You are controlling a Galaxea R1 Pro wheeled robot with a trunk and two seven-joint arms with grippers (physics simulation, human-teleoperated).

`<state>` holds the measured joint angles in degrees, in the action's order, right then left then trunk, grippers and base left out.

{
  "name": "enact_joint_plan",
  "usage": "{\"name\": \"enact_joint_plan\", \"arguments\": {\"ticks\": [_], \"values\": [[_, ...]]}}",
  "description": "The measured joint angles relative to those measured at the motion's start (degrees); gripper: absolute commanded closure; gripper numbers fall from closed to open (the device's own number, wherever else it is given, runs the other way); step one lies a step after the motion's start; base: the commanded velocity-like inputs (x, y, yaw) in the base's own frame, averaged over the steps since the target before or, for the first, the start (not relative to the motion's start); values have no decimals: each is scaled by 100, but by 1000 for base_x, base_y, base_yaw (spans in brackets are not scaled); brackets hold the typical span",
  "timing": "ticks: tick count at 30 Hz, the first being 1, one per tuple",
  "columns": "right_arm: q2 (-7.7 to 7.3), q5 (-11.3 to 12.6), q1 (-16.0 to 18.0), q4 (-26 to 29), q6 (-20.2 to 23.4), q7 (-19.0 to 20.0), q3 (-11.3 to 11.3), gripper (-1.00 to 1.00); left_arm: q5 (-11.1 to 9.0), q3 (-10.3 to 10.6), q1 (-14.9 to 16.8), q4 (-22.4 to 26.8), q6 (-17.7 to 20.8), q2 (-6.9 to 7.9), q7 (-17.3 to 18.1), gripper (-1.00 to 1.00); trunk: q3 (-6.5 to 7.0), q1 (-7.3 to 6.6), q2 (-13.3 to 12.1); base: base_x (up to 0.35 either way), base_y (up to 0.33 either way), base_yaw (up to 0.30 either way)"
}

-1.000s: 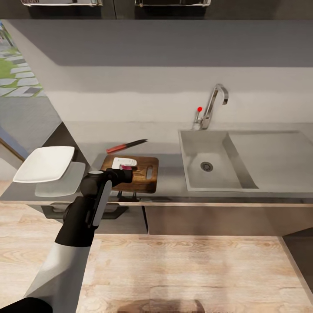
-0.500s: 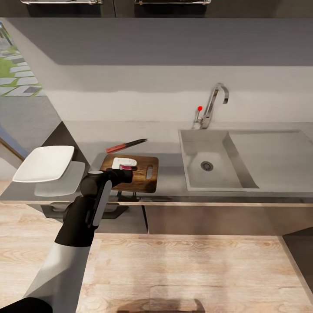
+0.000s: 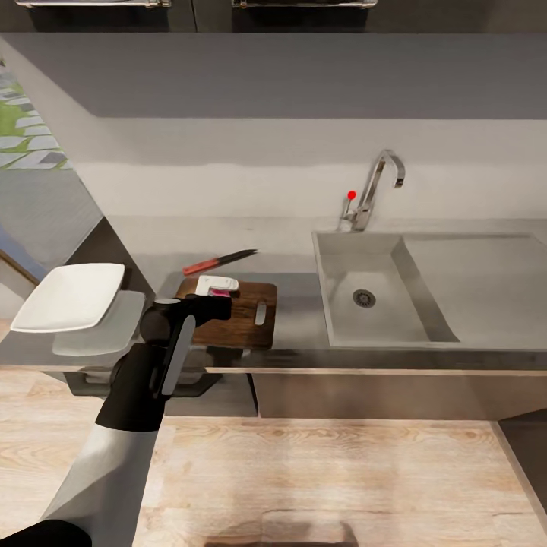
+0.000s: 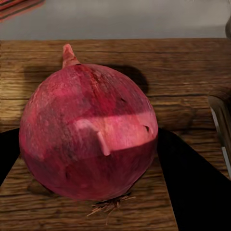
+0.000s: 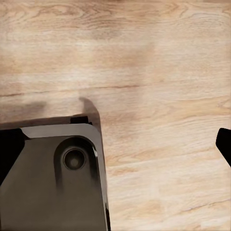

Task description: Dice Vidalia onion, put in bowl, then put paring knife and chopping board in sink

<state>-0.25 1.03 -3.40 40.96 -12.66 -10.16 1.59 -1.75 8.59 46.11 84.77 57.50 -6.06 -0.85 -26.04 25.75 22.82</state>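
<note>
Left pincer [image 4: 91,144] grasps the Vidalia onion [image 4: 89,132], its dark fingers [image 4: 192,187] pressed to either flank of the bulb. Up close, the left wrist view shows a rounded purple-red skin with a dry pointed tip, wispy root threads and one paler patch, sitting just over the streaky brown grain of the chopping board [image 4: 173,72]. From the head view the onion [image 3: 221,291] is a small red spot beside the gripper's white casing at the board's [image 3: 247,319] rear-left part, ahead of the left wrist. Behind the board lies the red-handled paring knife [image 3: 219,262] on the smooth grey counter [image 3: 300,311]. Leftward sits the white square bowl [image 3: 68,298]; rightward, the steel sink [image 3: 380,296]. Right pincer: the right wrist view faces pale wooden floor [image 5: 159,62], two dark fingertips [image 5: 224,144] showing wide apart, so it is open.
</note>
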Motion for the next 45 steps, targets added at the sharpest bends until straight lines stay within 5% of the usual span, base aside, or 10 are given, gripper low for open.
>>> {"name": "enact_joint_plan", "arguments": {"ticks": [45], "values": [[0,0,0,0,0,0,-4,-100,15,-7,-2,8,-8,10,0,100,0,0,0,-22,0,0]]}}
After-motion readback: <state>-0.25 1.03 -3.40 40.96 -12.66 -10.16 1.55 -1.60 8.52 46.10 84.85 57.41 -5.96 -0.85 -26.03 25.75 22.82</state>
